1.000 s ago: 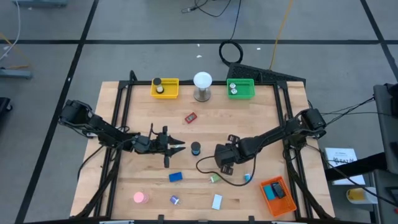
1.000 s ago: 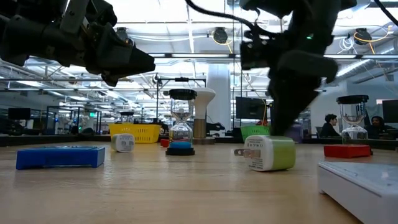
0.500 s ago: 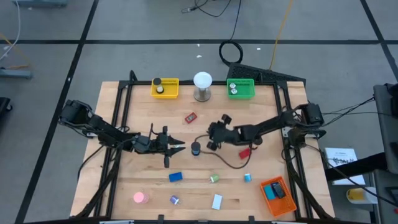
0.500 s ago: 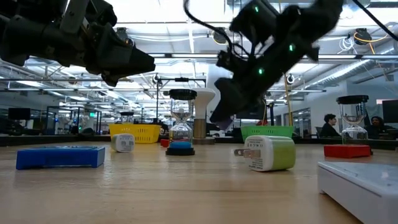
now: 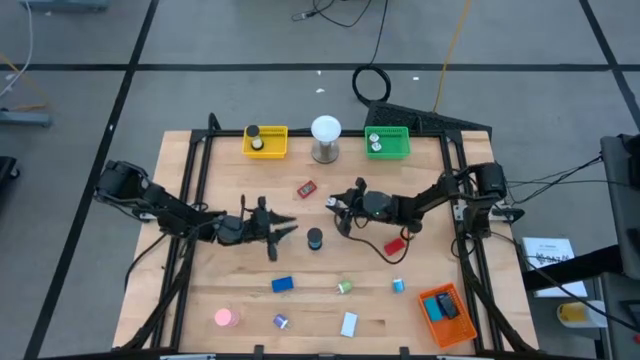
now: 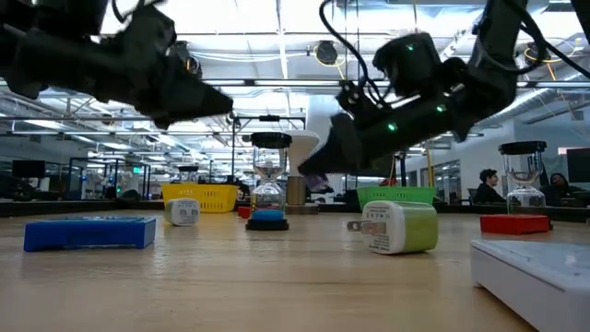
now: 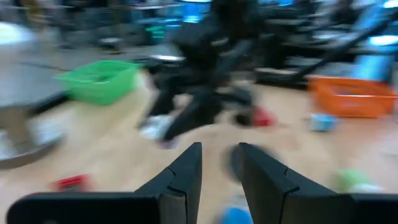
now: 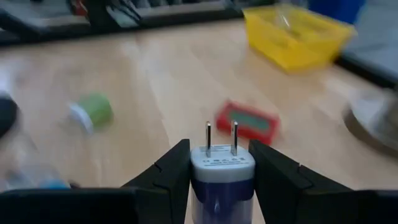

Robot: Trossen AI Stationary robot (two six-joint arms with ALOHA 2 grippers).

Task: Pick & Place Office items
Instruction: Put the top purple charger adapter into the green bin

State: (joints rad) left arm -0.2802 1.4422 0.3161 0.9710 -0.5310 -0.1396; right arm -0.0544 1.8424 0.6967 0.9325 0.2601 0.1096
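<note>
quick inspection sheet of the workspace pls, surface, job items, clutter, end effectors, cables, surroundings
surface: wooden table, dark frame at its edges.
job's things: red block, blue block, pink disc, hourglass, green plug adapter loose on the wood.
clutter: white ball on a stand between yellow tray and green tray; orange tray at the corner.
end effectors: right end effector shut on a white plug adapter; left end effector open, empty.
cables: black cable trailing on the wood.
surroundings: people seated in the background.

A robotics lab in a big open-plan hall: a wooden desk (image 5: 240, 275) stands on grey floor tiles (image 5: 200, 40) with cables (image 5: 372, 82) trailing across them, while ceiling lights (image 6: 277, 41), rows of workstations and two seated people (image 6: 489, 189) fill the background.
</note>
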